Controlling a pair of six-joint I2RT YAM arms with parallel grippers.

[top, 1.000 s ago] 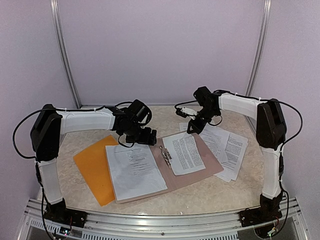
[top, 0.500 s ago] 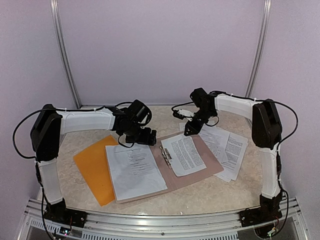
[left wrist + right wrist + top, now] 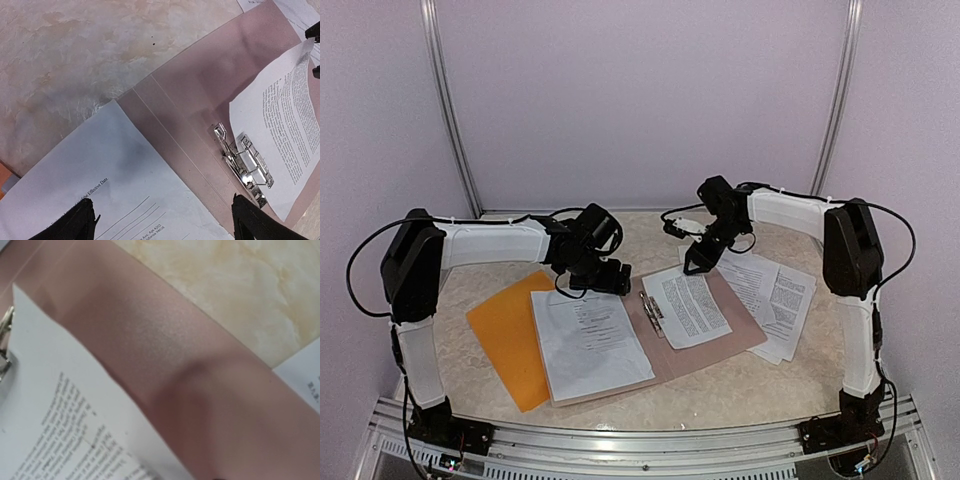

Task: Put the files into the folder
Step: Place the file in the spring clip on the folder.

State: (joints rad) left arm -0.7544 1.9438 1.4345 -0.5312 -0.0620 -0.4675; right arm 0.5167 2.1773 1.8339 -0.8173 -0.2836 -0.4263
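The orange folder (image 3: 505, 335) lies flat at the left, partly under a grey-brown board (image 3: 730, 335) with a metal clip (image 3: 650, 308). One of the files (image 3: 590, 342) rests on the board's left half, another (image 3: 687, 305) on its right half. More sheets (image 3: 775, 295) lie loose at the right. My left gripper (image 3: 605, 280) hovers open over the left sheet (image 3: 100, 170), fingers (image 3: 82, 222) wide apart. My right gripper (image 3: 692, 262) is at the far corner of the right sheet (image 3: 285, 120). Its fingertips (image 3: 312, 32) stand apart around that slightly raised corner.
The marble table (image 3: 740, 385) ends in a curved rim near the arm bases. Behind it stand pale walls with metal posts (image 3: 450, 110). The right wrist view shows the board (image 3: 165, 340), printed sheet (image 3: 50, 415) and bare table (image 3: 250, 285).
My right gripper has moved a little left and down to the right sheet's far corner, and its jaws have parted. The sheet's far end shifted slightly left. The left gripper barely shifted.
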